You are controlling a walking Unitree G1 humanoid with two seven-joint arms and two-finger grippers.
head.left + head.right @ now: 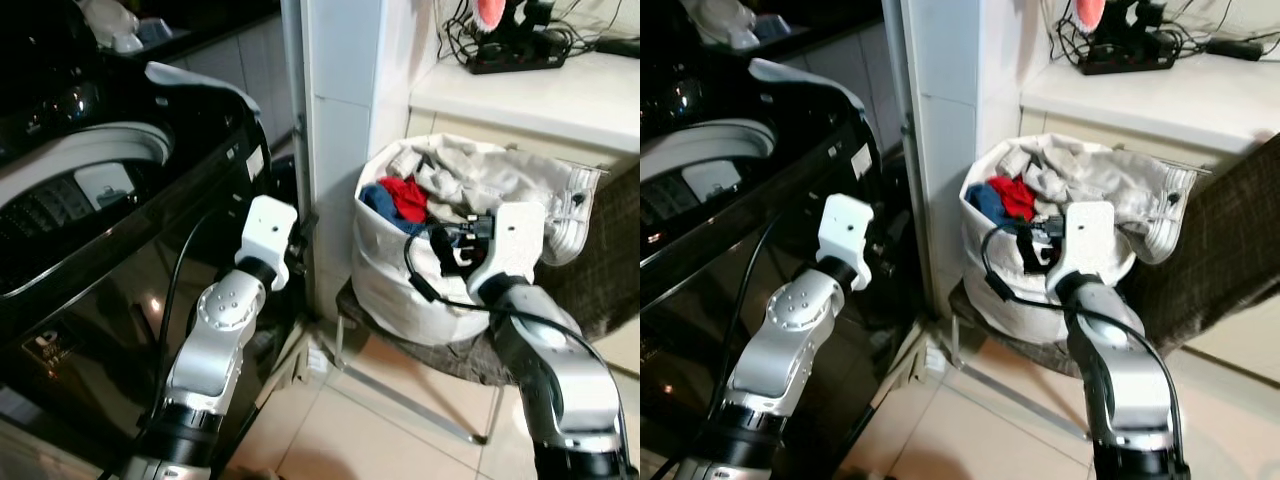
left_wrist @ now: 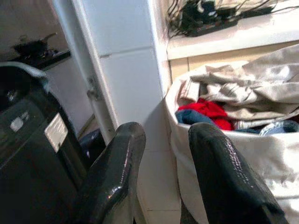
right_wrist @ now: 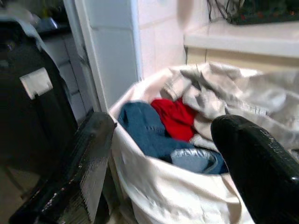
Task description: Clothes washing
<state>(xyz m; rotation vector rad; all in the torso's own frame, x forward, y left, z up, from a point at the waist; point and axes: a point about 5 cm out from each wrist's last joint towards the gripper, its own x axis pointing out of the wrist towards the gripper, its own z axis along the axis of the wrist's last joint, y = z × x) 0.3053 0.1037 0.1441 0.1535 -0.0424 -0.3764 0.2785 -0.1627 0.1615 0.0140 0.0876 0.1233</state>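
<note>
The washing machine is glossy black with a pale grey rim round its opening. The laundry bag is off-white; inside lie a red garment, a blue denim piece and a beige, faintly checked cloth (the largest item). The chair seat is dark brown weave. The pillar is white, the floor tiles cream.

Washing machine left; pillar between; laundry bag right on chair; clothes inside.
</note>
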